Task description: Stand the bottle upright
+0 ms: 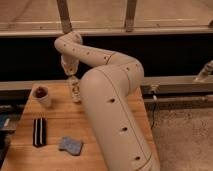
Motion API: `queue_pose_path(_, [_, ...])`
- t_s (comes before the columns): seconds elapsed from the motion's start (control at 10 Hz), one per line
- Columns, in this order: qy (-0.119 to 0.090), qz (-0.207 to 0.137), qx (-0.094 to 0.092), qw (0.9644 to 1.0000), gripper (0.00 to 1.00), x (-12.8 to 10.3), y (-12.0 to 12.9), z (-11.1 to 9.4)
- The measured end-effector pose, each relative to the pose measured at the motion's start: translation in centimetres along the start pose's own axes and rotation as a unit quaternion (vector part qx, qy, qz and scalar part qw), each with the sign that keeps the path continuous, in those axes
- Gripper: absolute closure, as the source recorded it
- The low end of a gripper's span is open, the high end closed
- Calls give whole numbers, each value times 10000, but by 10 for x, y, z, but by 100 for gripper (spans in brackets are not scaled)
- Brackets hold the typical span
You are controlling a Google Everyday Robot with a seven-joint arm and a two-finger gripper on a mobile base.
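1. Clear plastic small bottle (76, 92) with a pale cap looks upright on the wooden tabletop (55, 120), near the beige paper cup (43, 97).
2. Gripper (73, 79) hangs right over its top. Can't tell if it's clamped or let go.

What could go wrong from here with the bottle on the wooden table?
The gripper sits over the top of the bottle, which looks upright near the far edge of the wooden table. A sideways tug when the arm pulls away might topple it. The paper cup with dark contents stands close beside it; a falling bottle might knock it and spill. The arm hides part of the bottle, so contact there is unclear.
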State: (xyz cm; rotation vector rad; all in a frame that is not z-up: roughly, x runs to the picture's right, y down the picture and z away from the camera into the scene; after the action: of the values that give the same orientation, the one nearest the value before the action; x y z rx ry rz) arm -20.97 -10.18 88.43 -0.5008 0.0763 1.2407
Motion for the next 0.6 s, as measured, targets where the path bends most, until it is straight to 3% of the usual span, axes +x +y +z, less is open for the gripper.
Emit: queue_pose_path(0.6, [-28, 93, -71, 9999, 77, 9, -1, 7])
